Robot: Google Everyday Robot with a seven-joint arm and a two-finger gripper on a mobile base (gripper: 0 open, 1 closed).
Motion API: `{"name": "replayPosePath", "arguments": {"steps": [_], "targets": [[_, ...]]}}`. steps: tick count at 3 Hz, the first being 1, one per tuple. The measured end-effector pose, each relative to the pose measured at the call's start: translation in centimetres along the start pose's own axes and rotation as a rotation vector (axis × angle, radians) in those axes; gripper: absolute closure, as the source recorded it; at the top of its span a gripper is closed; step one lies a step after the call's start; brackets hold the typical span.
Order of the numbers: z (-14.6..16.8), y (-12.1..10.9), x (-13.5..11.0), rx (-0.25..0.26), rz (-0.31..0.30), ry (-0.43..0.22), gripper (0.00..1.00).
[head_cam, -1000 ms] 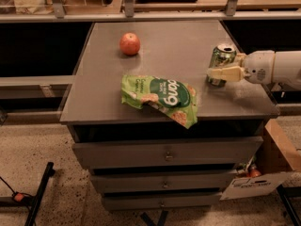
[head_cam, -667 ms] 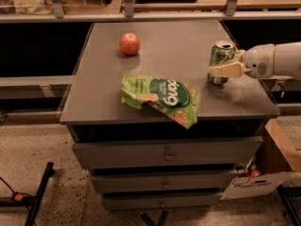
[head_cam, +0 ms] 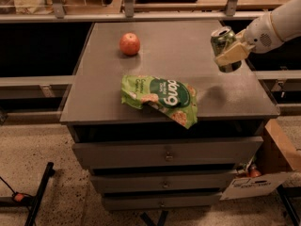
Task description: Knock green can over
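End effector [head_cam: 228, 55] position: above the right rear part of the worktop [head_cam: 188, 36], at the end of the white arm entering from the right. One pale finger [head_cam: 231, 53] lies across the front of the green can [head_cam: 222, 38], and the end effector is clamped on it. The can is tilted, with its silver top rim leaning toward the left. It appears to hang clear of the worktop, since a soft shadow falls on the surface below and to the left of it.

Procedure for the step in hand, as judged from this position:

1. Lower the can until its lower edge is close to the worktop before releasing. A drop from height is likely to make it bounce or roll.
2. Increase the tilt in the direction already set, so that the can comes to rest on its side.
3. Direct the fall toward the centre of the worktop. The right edge is near, and a can on its side rolls freely.
4. Open the fingers only when the side wall is nearly flat.

The green snack bag [head_cam: 160, 97] and the apple [head_cam: 130, 44] lie well apart from the can and need no avoidance.
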State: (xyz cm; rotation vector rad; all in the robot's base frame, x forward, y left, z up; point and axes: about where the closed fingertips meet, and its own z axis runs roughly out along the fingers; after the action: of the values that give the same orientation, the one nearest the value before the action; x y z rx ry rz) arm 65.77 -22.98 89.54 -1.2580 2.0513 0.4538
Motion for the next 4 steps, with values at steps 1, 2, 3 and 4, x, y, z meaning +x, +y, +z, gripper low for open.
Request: {"name": "replayPosePath", "arguments": {"steps": [1, 2, 3, 4], "targets": [[-1.0, -0.2, 0.5, 0.023, -0.037, 0.215, 1.0], [-2.1, -0.4, 1.7, 0.065, -0.067, 0.405, 1.0], [-2.6, -0.4, 3.3, 0.086, -0.075, 0.521, 1.0], [-2.4, -0.2, 4.7, 0.09, -0.083, 0.598, 1.0]]}}
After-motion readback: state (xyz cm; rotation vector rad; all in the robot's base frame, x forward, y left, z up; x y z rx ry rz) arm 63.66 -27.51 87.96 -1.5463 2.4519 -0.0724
